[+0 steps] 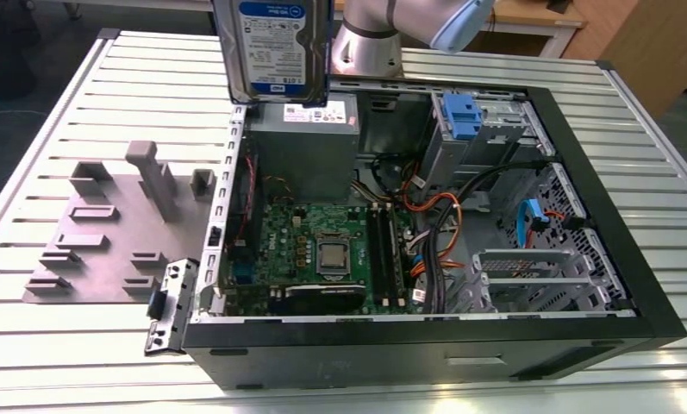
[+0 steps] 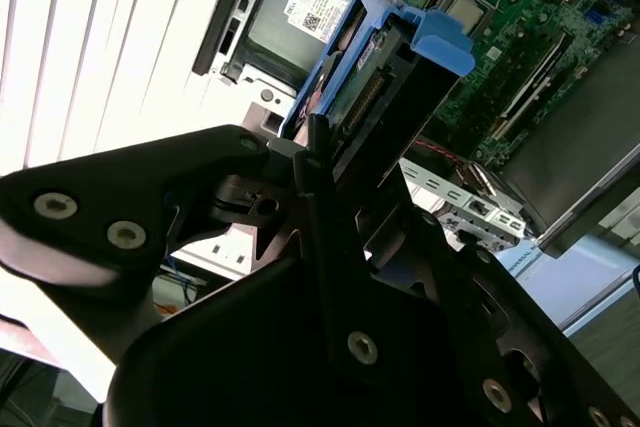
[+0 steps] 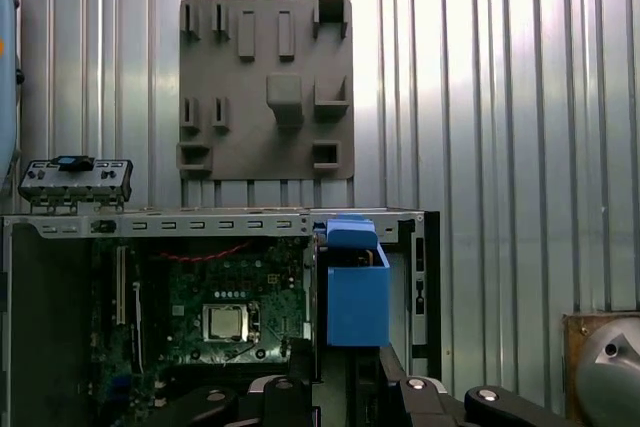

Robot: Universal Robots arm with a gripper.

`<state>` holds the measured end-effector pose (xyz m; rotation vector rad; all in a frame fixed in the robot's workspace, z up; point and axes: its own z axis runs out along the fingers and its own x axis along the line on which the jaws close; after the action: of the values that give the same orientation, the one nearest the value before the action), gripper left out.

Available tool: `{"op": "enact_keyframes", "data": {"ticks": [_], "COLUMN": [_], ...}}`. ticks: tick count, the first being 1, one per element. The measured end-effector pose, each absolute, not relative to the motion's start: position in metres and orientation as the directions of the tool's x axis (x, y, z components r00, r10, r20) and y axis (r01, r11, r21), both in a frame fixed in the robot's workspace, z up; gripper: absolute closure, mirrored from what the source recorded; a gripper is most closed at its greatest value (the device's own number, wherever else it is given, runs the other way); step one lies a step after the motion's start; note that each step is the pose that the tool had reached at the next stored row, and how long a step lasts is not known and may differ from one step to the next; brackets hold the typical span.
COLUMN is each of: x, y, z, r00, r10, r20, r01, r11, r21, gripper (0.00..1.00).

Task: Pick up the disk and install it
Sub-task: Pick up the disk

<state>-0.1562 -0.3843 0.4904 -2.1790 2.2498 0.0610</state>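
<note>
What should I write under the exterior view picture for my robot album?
The robot arm holds the disk upright above the open computer case.

Flat rectangular silver disk (image 1: 271, 47): you saw dull metal, a glossy label and a smooth blue plastic frame.
Ribbed silver table (image 1: 44, 345): you saw shiny slatted metal.
Flat grey fixture plate (image 1: 113, 241): you saw matt plastic.
</note>
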Motion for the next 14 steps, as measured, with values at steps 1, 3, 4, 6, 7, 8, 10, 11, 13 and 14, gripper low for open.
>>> {"op": "enact_keyframes", "data": {"ticks": [1, 3, 4, 6, 7, 8, 10, 11, 13, 14], "x": [-0.1562, -0.1562, -0.1562, -0.1562, -0.1562, -0.1562, -0.1562, -0.1562, -0.1562, -0.1562], "y": [-0.3853, -0.387, -0.3878, -0.3894, -0.3901, -0.3908, -0.3918, -0.3922, -0.3926, -0.3932], "z": [0.4904, 0.4904, 0.4904, 0.4904, 0.4904, 0.4904, 0.4904, 0.4904, 0.4904, 0.4904], "r00": [-0.032, -0.032, -0.032, -0.032, -0.032, -0.032, -0.032, -0.032, -0.032, -0.032], "r10": [-0.999, -0.999, -0.999, -0.999, -0.999, -0.999, -0.999, -0.999, -0.999, -0.999], "r20": [-0.033, -0.033, -0.033, -0.032, -0.032, -0.031, -0.031, -0.031, -0.03, -0.03], "r01": [-0.999, -0.999, -0.999, -0.999, -0.999, -0.999, -0.999, -0.999, -0.999, -0.999], "r11": [0.032, 0.032, 0.032, 0.032, 0.032, 0.032, 0.032, 0.032, 0.032, 0.032], "r21": [0.022, 0.022, 0.022, 0.022, 0.022, 0.022, 0.022, 0.022, 0.022, 0.022], "gripper": [0.65, 0.65, 0.65, 0.65, 0.65, 0.65, 0.65, 0.65, 0.65, 0.65]}}
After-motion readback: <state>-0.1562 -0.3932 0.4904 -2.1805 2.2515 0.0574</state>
